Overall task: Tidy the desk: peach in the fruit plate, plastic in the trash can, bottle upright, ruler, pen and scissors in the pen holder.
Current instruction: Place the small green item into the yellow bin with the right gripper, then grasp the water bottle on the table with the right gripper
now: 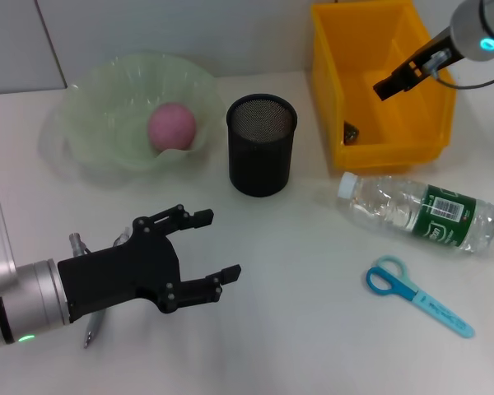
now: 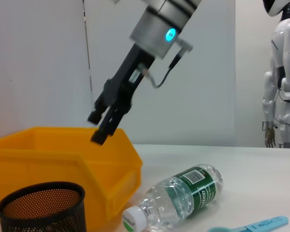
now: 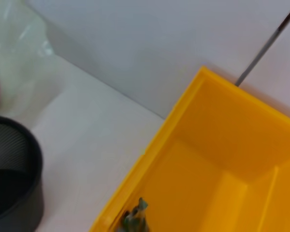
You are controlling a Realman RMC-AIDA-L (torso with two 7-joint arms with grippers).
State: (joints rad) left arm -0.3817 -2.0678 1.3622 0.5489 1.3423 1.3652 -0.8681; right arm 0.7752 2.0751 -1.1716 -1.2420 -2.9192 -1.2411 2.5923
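The left gripper [image 1: 204, 247] hung open near the table's front-left corner, directly over the pen [image 1: 89, 327]; the right gripper [image 1: 393, 83], open and empty, hovered above the bin [image 1: 344, 90].

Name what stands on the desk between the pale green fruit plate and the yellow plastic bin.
In the head view, the black mesh pen holder stands between the pale green fruit plate and the yellow plastic bin, slightly nearer the robot.
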